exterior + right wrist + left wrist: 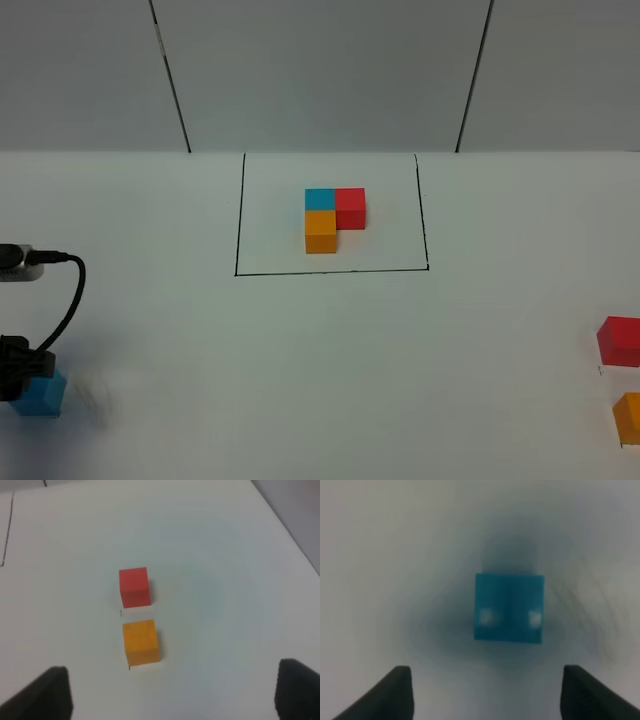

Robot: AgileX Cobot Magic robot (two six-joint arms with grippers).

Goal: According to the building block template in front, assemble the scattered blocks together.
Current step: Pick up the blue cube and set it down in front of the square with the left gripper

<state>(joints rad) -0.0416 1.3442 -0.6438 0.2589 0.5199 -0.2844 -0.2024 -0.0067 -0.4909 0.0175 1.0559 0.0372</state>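
Three small matte cubes lie on the white tabletop (300, 350): blue cube (508, 607) ahead of the empty, wide-open left gripper (486, 669); red cube (134, 586) and orange cube (141, 642) ahead of the empty, wide-open right gripper (173, 666). The black-outlined L-shaped cube template (335, 220) sits far from both.

Table (320, 380) matt white, smooth; scattered blocks (134, 586) matt, smooth; building block template (335, 215) matt.

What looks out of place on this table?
Nothing is broken or spilled. The only oddity: the loose blue cube sits far left by the left pincer, while the red cube and orange cube sit apart at the far right, unlike the neat framed trio.
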